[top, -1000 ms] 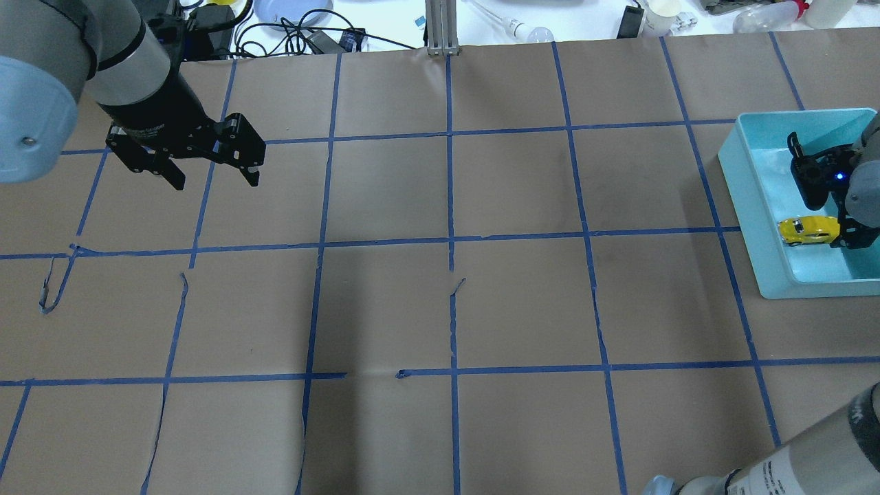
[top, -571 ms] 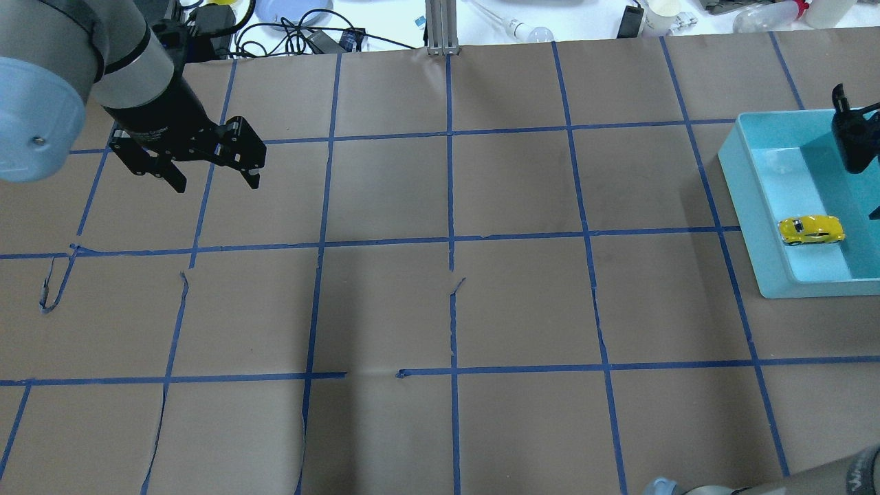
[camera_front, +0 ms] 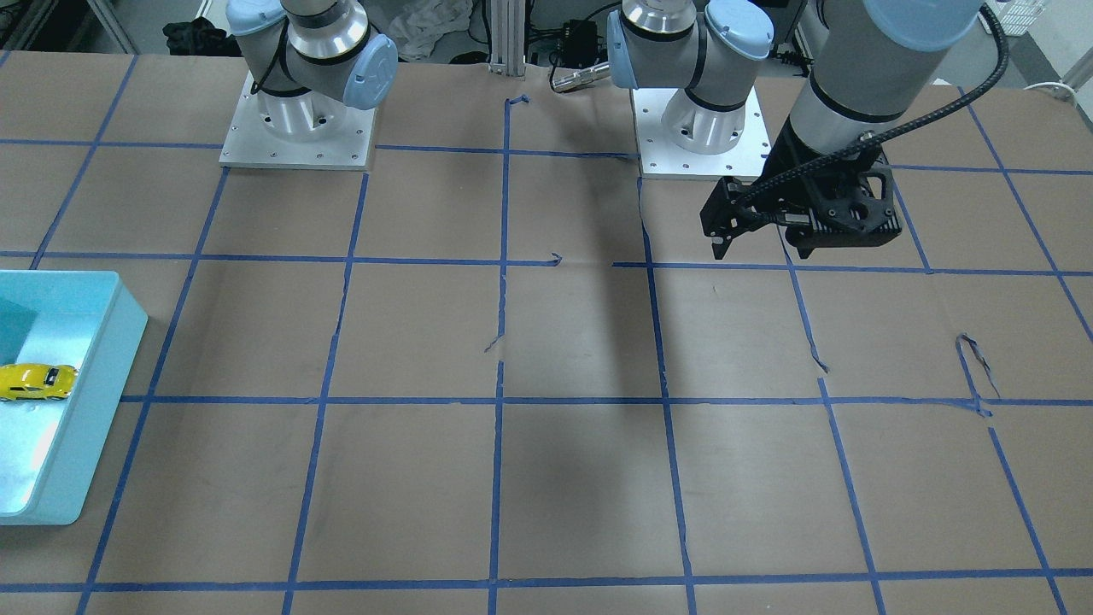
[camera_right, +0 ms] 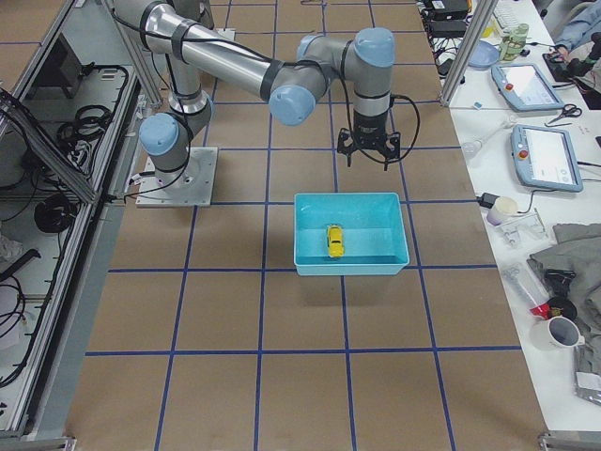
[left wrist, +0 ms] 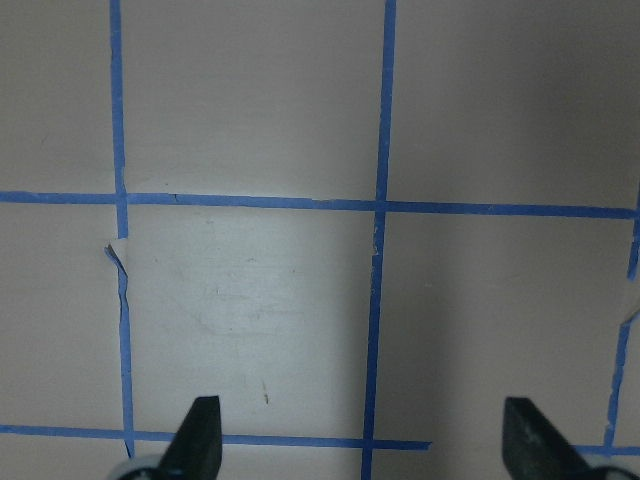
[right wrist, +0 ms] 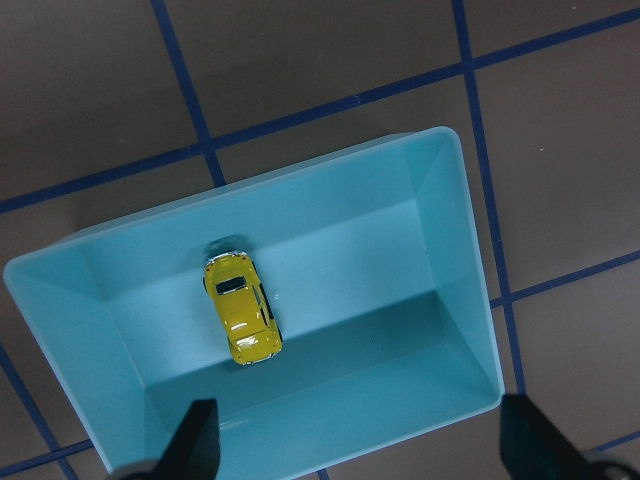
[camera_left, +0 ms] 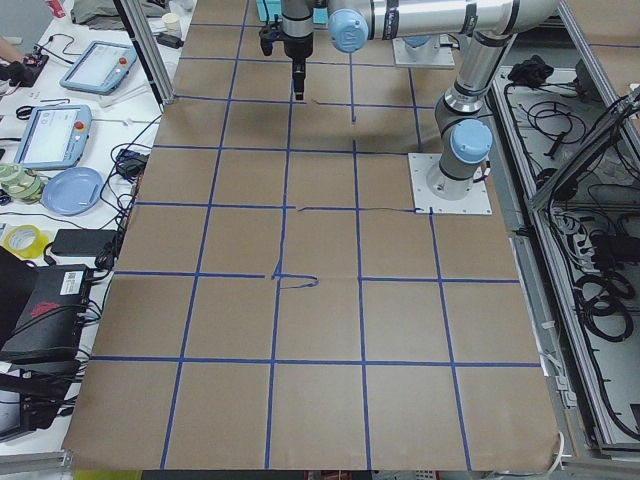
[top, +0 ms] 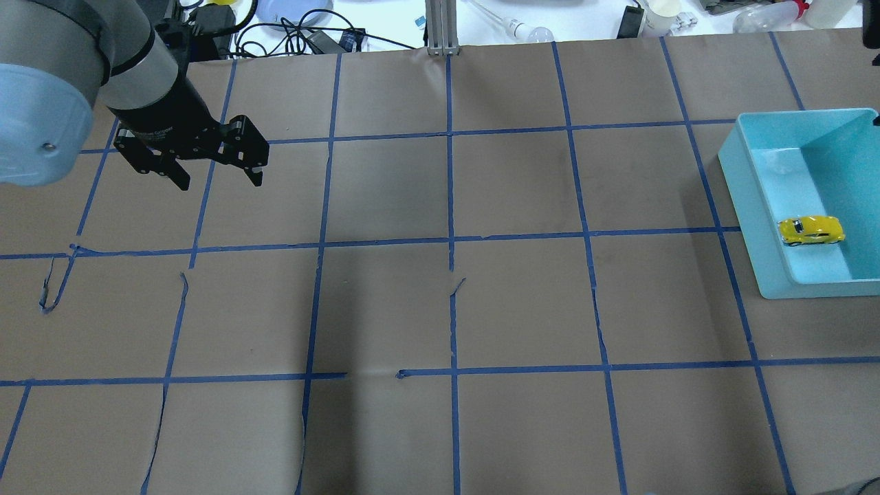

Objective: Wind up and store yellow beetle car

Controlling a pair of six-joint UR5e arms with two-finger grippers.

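The yellow beetle car [top: 811, 230] [right wrist: 241, 310] [camera_front: 36, 381] [camera_right: 334, 241] rests on its wheels on the floor of a teal bin [top: 748, 199] [right wrist: 470, 250] [camera_front: 102, 401] [camera_right: 347, 270], near the wall that faces the table's middle. High above the bin hangs my right gripper [right wrist: 360, 450] [camera_right: 371, 158], open, with nothing between its fingers. Far off on the other side of the table, my left gripper [top: 220, 182] [left wrist: 365, 445] [camera_front: 751, 248] [camera_left: 297, 88] hovers open and empty over bare brown paper.
Brown paper with a blue tape grid covers the table; some tape strips are torn and curled [top: 51, 285]. Both arm bases [camera_front: 295, 128] [camera_front: 700, 128] stand at the robot's side. Beyond the far edge are a metal post [top: 440, 27], cables, a plate and bottles.
My right gripper has lifted out of the bin and away from the car, leaving the overhead view at its far right edge. The car lies where it was. The left gripper barely shifted.
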